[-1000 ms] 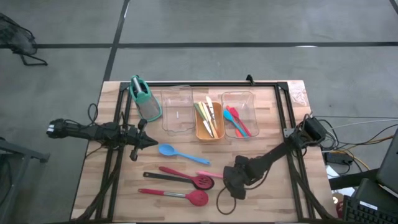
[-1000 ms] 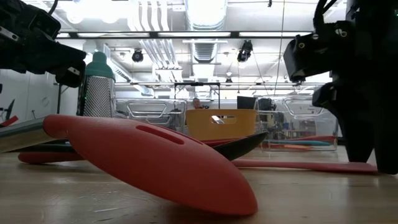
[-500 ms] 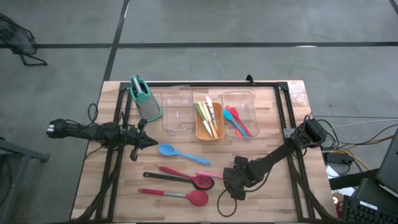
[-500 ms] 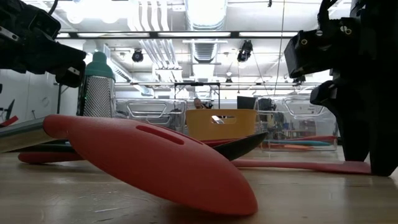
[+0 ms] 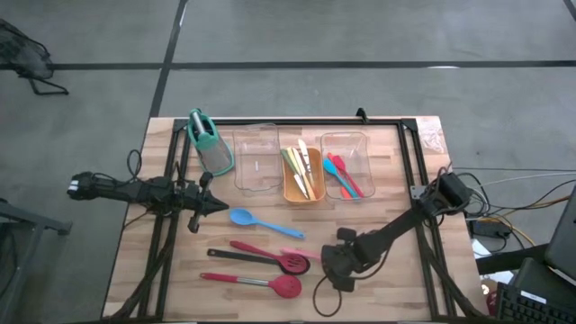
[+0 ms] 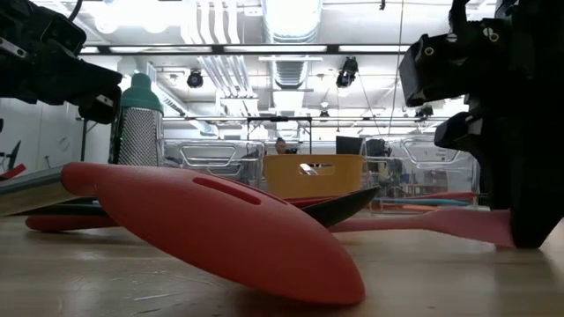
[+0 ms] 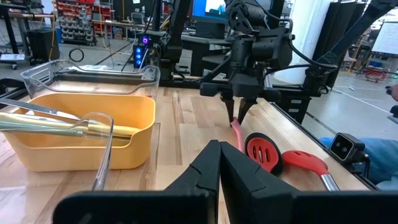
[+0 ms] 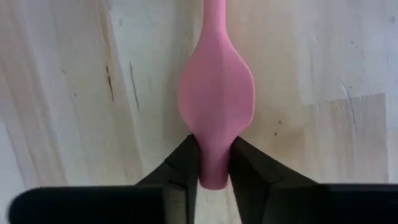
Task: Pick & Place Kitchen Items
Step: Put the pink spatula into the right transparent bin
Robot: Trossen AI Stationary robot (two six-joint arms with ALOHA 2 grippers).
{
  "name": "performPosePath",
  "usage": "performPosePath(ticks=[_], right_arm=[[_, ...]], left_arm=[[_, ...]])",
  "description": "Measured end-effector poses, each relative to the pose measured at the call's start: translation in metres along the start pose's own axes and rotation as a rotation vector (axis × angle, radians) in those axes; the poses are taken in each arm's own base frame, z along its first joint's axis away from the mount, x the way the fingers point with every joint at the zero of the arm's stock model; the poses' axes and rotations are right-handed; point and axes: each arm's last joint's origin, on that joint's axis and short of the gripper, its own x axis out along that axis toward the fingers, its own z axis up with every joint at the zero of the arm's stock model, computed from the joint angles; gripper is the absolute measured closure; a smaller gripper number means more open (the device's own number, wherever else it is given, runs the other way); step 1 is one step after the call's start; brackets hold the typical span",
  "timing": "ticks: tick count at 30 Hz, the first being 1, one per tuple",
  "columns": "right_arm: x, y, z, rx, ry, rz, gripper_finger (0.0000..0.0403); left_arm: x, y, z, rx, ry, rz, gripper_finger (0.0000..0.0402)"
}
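A pink utensil [image 8: 216, 93] lies on the wooden table, right of the red-headed spoons [image 5: 292, 263] [image 5: 286, 286], and my right gripper [image 5: 333, 263] is shut on its wide end. A blue spoon [image 5: 243, 217] lies farther left. My left gripper [image 5: 216, 205] hovers shut and holds nothing, just left of the blue spoon. More utensils lie in the orange tray [image 5: 315, 194] and in the right clear tray [image 5: 363, 155]. The teal-and-grey holder [image 5: 207, 139] stands at the far left. My right gripper pinches the tip of the pink utensil's wide end [image 8: 214, 149] between its two fingers [image 8: 186, 163]. The fingers come from above, pointing down, as the left wrist view shows [image 7: 239, 111]. The utensil's slim part [image 6: 388, 226] runs away along the table toward its left.
A second clear tray [image 5: 256, 160] stands between the holder and the orange tray. A black frame [image 5: 297, 121] runs along the table's far edge and down both sides. Cables [image 5: 486, 225] hang off the right edge. Bare wood lies near the front right.
My right gripper has shut on the pink utensil's wide end, its fingers closing in from either side. In the low view that end now shows broader and a little higher beside the fingers than before.
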Motion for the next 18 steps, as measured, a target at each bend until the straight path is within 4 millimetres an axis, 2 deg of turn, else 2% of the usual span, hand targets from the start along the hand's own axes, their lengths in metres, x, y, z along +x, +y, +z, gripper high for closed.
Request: performPosePath(ticks=[4, 11, 18], right_arm=[[-0.01, 0.006, 0.008, -0.049, -0.004, -0.012, 0.0373], [-0.031, 0.009, 0.019, -0.067, -0.003, -0.107, 0.0374], [-0.048, 0.004, 0.016, -0.025, 0.02, -0.214, 0.0374]], left_arm=[[0.0, 0.0, 0.0, 0.0, 0.0, 0.0, 0.039], [0.0, 0.0, 0.0, 0.0, 0.0, 0.0, 0.039], [0.0, 0.0, 0.0, 0.0, 0.0, 0.0, 0.039]])
